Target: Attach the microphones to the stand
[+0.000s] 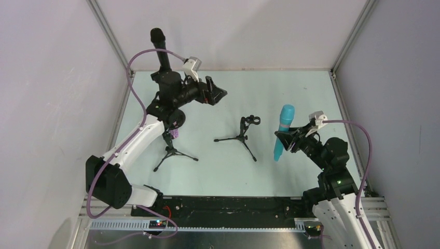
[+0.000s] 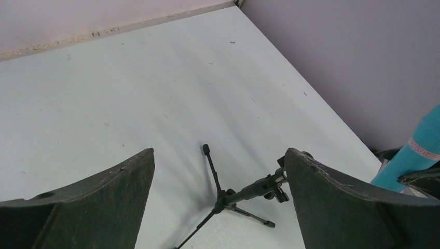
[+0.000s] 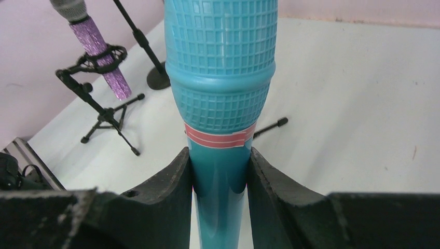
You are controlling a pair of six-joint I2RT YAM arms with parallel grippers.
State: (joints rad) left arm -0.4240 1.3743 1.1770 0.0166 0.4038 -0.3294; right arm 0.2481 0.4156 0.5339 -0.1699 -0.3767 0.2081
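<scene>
R gripper clamped on light blue mic, head up, over right side of counter. L gripper jaws wide apart, raised over far middle. Purple mic sits in tripod stand, left side. Second tripod stand at centre. Black mic upright, far-left corner.

A pale green table sits enclosed by plain lilac walls.

Light blue microphone with grid-patterned head and red band, glittery purple microphone, black stand, pale green table
</scene>
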